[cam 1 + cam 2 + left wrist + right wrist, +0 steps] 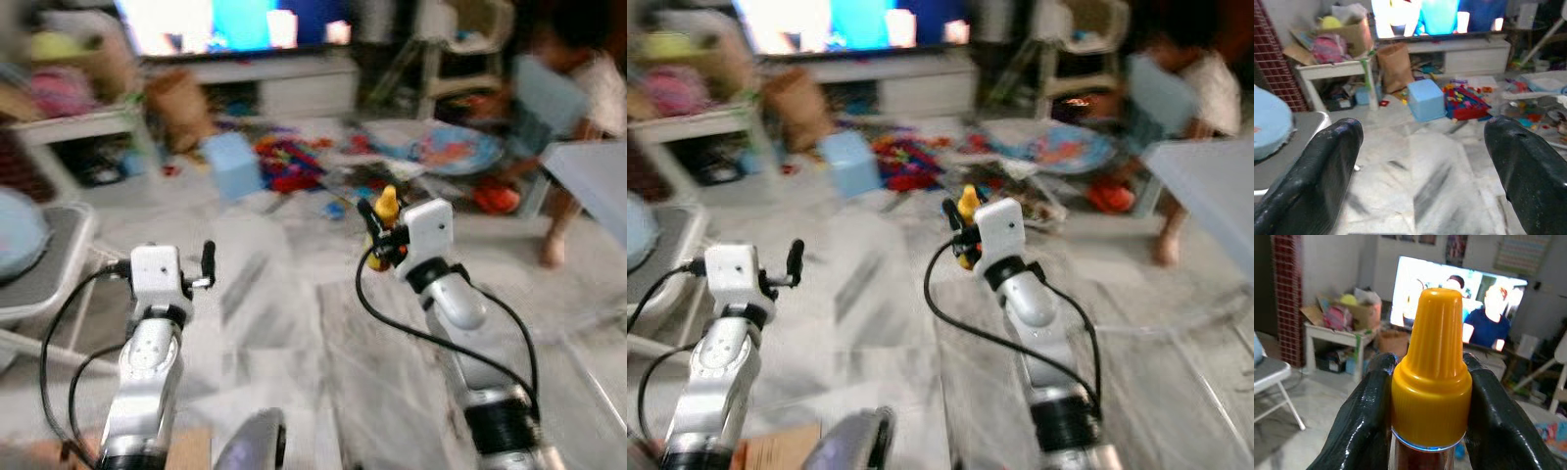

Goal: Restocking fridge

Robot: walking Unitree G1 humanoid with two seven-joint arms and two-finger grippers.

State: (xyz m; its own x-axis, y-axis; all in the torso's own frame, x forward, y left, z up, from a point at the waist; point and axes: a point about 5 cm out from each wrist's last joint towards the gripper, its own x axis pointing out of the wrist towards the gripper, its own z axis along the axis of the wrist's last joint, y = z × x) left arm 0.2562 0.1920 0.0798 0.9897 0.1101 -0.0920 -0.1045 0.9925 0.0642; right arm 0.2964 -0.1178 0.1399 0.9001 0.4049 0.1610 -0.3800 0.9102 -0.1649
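Note:
My right gripper [380, 235] is raised in front of me and shut on a sauce bottle [1431, 382] with a yellow nozzle cap [388, 203]. In the right wrist view both black fingers [1367, 416] press against the cap's base. My left gripper [201, 266] is held up at the left, open, with nothing between its fingers [1327, 171]. The head views are blurred by motion.
I face a living room with a marble floor [294, 323]. Toys lie scattered around a blue box [233, 164] before a TV stand [284, 78]. A grey chair [39, 264] stands at my left, a white table edge [598, 186] at my right. A person [578, 88] crouches at the far right.

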